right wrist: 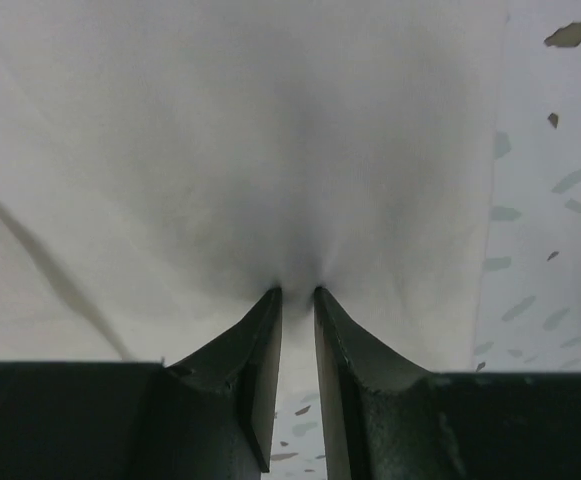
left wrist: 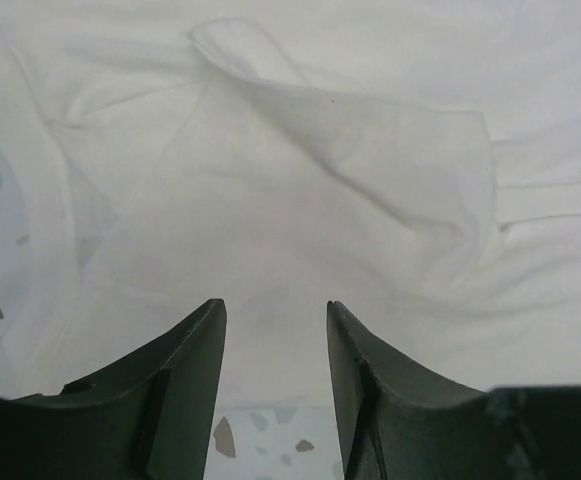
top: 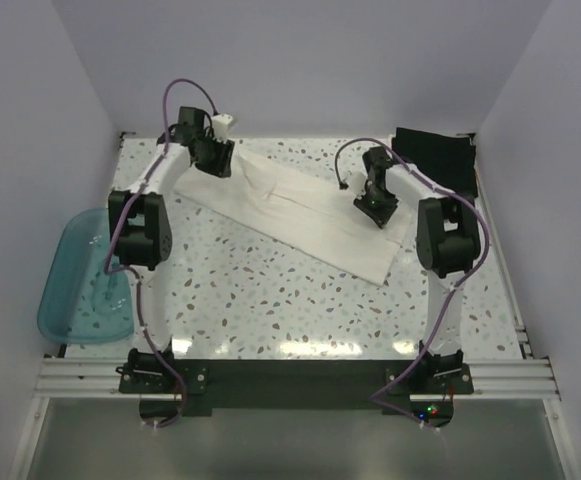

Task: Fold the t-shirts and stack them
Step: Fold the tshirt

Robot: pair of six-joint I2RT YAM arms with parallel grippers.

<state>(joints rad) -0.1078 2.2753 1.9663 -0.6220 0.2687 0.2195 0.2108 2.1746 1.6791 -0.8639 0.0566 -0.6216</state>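
- Currently, the white shirt (top: 290, 205) is lying diagonally across the table (top: 270, 300), running from upper left to lower right of the top view.
- At its upper-left end, the left gripper (left wrist: 275, 310) is hovering with fingers parted, holding nothing.
- Toward centre right, the right gripper (right wrist: 297, 292) is pinching the white shirt, fingers nearly together and cloth puckering at the tips.
- A black shirt (top: 435, 155) is lying at upper right.
- A tub (top: 80, 280) is sitting at the left edge.

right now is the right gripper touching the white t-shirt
Touching. In the right wrist view the right gripper is pinched on the white t-shirt, with cloth puckering where it closes.
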